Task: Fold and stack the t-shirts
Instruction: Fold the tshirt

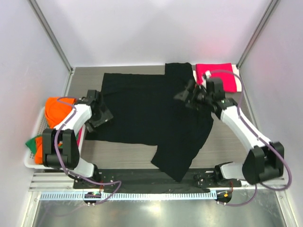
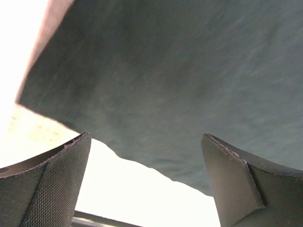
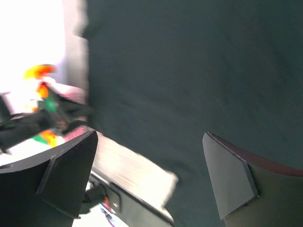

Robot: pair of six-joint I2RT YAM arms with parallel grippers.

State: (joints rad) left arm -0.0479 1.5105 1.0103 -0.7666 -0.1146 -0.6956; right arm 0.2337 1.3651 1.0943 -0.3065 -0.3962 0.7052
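Left hand [image 2: 146, 142] spread at black t-shirt [image 2: 180, 71] edge.

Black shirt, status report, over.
Black shirt spread, unfolded. Left gripper open at its left edge, right gripper open near far sleeve. Folded pink shirt beside it.

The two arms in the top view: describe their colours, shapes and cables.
The left arm and right arm have white links with black joints and bases. A purple cable loops along each. The left end effector and right end effector are black, with broad dark fingers, finely textured.
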